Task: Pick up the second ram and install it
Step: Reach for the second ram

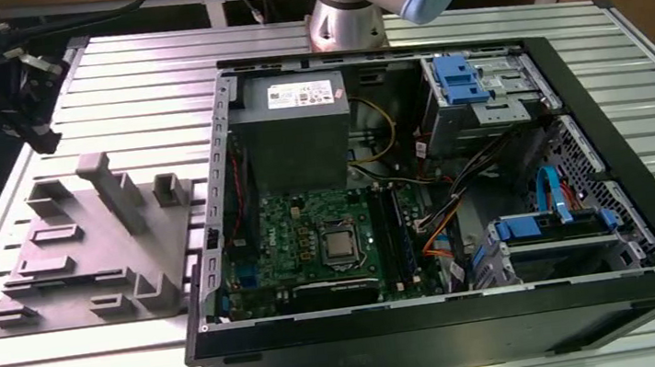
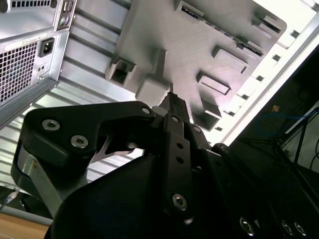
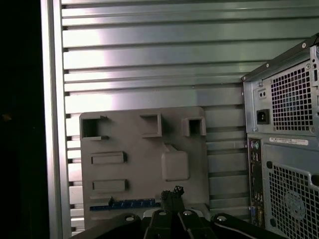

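My gripper (image 3: 172,191) hangs high above the slatted table, over one edge of the grey holder block (image 3: 144,149). Its fingertips (image 2: 172,99) stand pressed together with nothing between them, so it is shut. A slim blue strip (image 3: 132,204) sits along the holder's edge just under the fingers; I cannot tell whether this is the second ram. In the exterior view the holder (image 1: 77,258) lies left of the open computer case (image 1: 625,196). Inside it, the green motherboard (image 1: 303,237) has long narrow slots (image 1: 392,232) beside the processor socket.
The case's rear panel (image 3: 284,149) with its vents and ports stands close beside the holder in the first wrist view. Blue drive brackets (image 1: 454,76), a power supply (image 1: 291,132) and loose cables (image 1: 453,197) crowd the case. The arm's base (image 1: 345,15) rises behind the case.
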Controlling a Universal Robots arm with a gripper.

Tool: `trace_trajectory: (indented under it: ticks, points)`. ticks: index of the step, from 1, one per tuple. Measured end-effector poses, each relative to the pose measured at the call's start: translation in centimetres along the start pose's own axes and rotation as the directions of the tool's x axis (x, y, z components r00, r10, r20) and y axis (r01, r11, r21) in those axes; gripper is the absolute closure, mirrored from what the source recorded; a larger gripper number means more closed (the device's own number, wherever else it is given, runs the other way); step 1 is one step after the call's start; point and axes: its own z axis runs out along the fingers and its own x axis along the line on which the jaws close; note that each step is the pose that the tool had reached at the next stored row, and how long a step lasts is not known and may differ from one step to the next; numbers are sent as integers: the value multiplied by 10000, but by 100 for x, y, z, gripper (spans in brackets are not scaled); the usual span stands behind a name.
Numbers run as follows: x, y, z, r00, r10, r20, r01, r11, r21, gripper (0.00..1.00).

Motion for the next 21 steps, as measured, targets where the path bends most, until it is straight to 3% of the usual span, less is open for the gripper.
trace_trajectory:
  ticks: [12, 21]
  points:
    - [78, -157, 103, 10000, -1, 4, 1, 10000, 48, 93]
    - [177, -252, 196, 10000, -3, 6, 3, 10000, 95, 93]
